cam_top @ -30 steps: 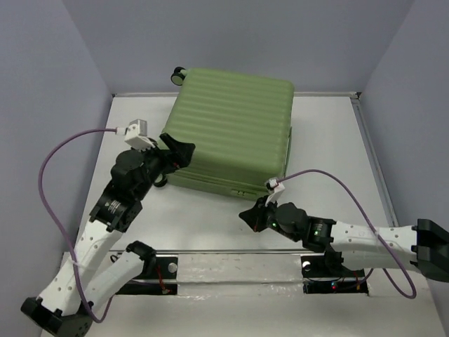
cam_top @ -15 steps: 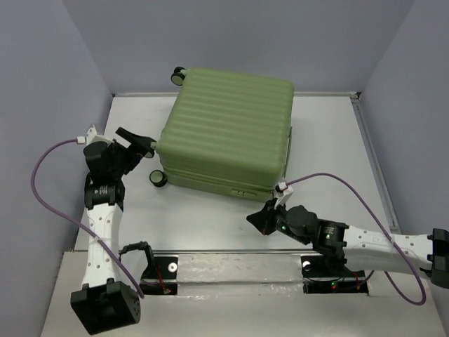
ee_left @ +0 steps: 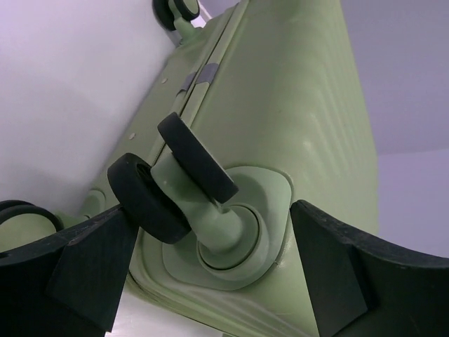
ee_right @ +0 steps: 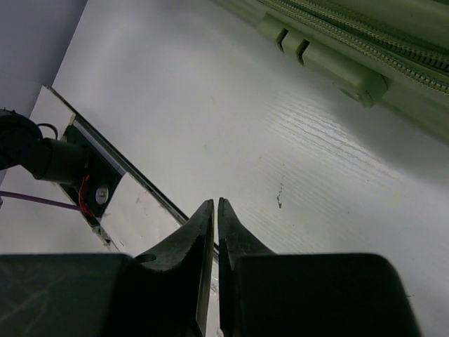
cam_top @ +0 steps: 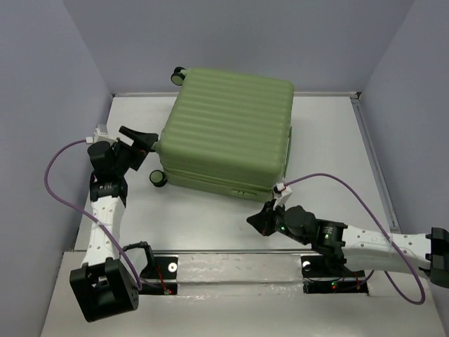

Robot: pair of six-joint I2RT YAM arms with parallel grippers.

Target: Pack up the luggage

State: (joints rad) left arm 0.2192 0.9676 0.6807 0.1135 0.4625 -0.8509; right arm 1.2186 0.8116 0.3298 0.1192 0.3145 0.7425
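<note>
Luggage (cam_top: 228, 133): lies flat on the table (cam_top: 210, 210), toward the far side, ribbed green shell up, lid down on the base. No lining shows in any view.

Near long edge, right wrist view: the zipper (ee_right: 365, 28) looks open along the stretch I can see, and the lock block (ee_right: 330, 60) sits flush on the edge. Whether the pulls are docked in it, I cannot tell.

My left gripper (cam_top: 149, 144): jaws spread wide, holding nothing. It hangs just beside the case's near-left corner, and the twin black wheel (ee_left: 172, 186) on its green stem sits between my fingers without touching either one.

My right gripper (ee_right: 214, 210): fingers (ee_right: 200, 235) drawn almost together, only a hairline slit between them, nothing in it. It points down at bare table in front of the near edge, close to the lock but apart from the case.

Loose items to pack: none visible on the table (the shell hides whatever is inside, so contents are unconfirmed).

Progress, my reading: filling appears done but closing does not, and the job is not yet at its end. What could remain:
- running the zip home all the way round, though the far and side edges are not shown closely
- possibly squaring or standing the case, which my left jaws at the wheel corner are well placed for.
</note>
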